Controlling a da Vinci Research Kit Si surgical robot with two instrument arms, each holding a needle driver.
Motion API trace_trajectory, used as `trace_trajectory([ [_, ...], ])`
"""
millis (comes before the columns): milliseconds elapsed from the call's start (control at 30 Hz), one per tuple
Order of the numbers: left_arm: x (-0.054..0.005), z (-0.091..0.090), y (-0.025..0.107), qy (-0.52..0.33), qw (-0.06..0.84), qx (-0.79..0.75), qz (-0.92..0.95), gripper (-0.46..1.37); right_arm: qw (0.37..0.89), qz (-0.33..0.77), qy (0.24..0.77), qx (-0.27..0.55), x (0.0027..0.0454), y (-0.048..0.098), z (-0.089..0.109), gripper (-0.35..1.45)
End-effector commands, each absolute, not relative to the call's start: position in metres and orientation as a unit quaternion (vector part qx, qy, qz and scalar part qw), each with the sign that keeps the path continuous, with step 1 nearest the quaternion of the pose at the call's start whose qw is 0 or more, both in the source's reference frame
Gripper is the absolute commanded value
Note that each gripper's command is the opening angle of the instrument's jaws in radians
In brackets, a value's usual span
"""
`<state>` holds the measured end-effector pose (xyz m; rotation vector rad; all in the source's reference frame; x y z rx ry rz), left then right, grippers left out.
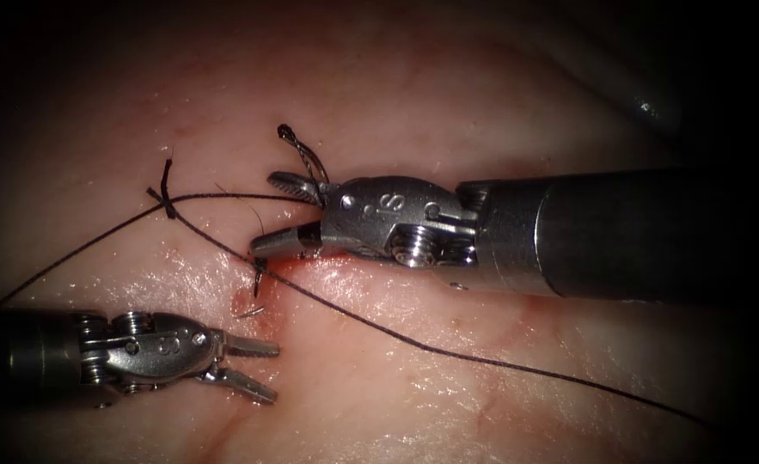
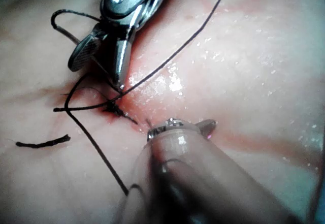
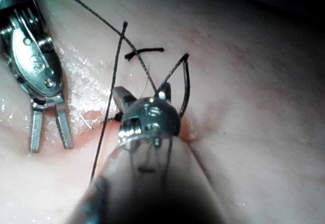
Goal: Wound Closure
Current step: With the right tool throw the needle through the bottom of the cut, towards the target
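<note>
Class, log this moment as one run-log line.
left tool: open, empty | right tool: open around thread loop | needle: not identified | knot left of cut

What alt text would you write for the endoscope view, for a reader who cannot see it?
The right tool, jaws open, straddles a loop of thread above the cut. The left tool, open and empty, waits beside the tissue.

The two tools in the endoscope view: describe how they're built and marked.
The right tool is bright metal: a rounded wrist housing stamped with small characters, a round screw head beneath, two short tapered claw blades with ridged inner faces, on a dark cylindrical shaft. The left tool matches it: silver housing with a stamped mark and stacked pulley discs, two slim flat blades, dark shaft.
</note>
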<state>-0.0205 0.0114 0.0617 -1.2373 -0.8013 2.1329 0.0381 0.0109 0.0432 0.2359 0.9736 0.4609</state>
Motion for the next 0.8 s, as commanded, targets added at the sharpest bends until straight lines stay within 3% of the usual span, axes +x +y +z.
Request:
trace_trajectory([
  [33,-0.0206,0.0617,0.0114,-0.298,0.271,-0.460,0.791,0.27,0.851,0.217,0.463,0.115,0.0380,0.0108,0.0431,1.27],
  [800,-0.0209,0.0615,0.0110,-0.298,0.267,-0.462,0.791,0.24,0.852,0.201,0.468,0.120,0.0352,0.0106,0.0421,1.33],
])
